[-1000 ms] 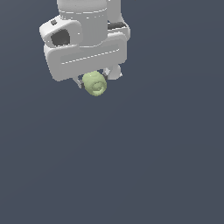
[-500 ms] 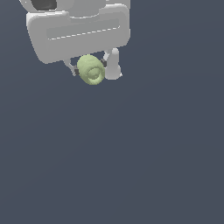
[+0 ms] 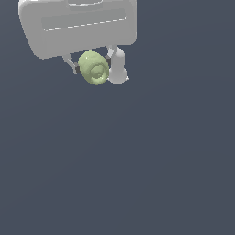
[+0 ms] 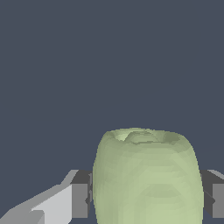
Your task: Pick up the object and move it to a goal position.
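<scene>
Gripper (image 3: 97, 69) clamped on the object (image 3: 94, 68), fingers (image 4: 78, 200) pressing both flanks. Object hangs at the hand's six o'clock, spiral face outward, above plain grey ground (image 3: 137, 160).

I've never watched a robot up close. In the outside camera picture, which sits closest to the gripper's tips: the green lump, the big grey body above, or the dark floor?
1. Green lump: clamped between the fingers of the gripper, so nearest.
2. Grey body: directly above, where the fingers attach.
3. Dark floor: behind and below, touching nothing; farthest.
</scene>
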Robot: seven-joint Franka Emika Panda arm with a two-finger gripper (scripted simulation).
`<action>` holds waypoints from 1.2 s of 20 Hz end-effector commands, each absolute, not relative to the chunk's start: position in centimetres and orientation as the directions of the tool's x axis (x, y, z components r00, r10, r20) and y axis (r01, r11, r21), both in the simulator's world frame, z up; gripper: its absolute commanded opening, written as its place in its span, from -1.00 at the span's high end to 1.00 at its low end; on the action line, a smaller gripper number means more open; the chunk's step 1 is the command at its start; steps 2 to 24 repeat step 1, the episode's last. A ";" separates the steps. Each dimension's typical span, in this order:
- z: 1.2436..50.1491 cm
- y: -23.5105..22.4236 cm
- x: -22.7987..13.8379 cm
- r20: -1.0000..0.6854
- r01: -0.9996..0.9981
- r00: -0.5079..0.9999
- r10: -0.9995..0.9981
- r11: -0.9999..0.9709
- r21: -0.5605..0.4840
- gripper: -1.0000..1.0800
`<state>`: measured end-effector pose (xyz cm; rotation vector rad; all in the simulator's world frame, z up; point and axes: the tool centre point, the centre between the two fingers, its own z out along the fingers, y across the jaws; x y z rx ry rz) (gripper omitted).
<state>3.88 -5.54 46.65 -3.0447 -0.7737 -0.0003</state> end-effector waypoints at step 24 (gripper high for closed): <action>46.8 -5.5 3.9 0.000 0.477 0.879 0.477 -0.879 0.000 1.00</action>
